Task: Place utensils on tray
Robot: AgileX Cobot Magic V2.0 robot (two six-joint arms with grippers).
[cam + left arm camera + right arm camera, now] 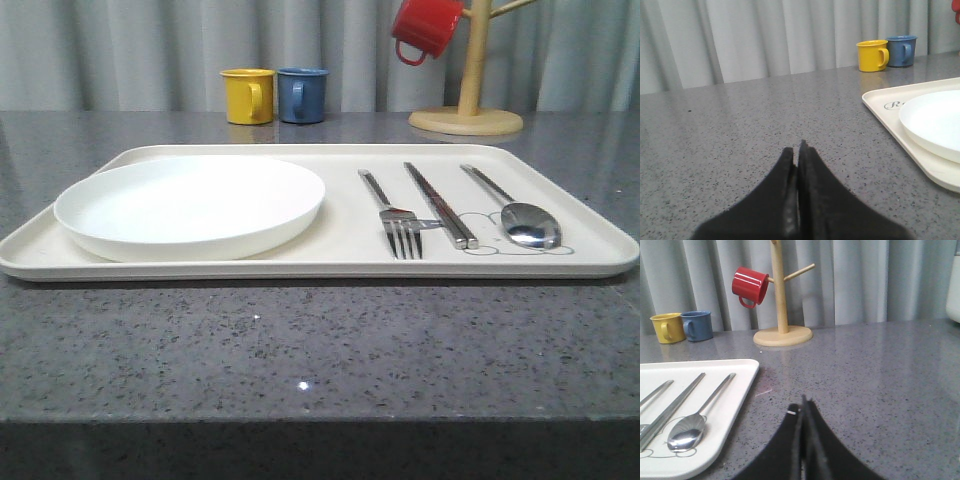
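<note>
Tray (330,262) holds plate (190,207) left, fork (392,214), chopsticks (440,204), spoon (520,212) right. Left gripper (799,148), right gripper (803,407) clenched, empty, over bare counter (300,350) outside tray edges.

The left gripper (799,150) has two matte black fingers (812,180), broad at the base and tapering to narrow tips, with a thin seam between them. The right gripper (804,407) looks alike: black, wedge-shaped fingers (815,445). At about 10 o'clock from its tips sits a tiny pale mark, possibly a scuff.
</note>
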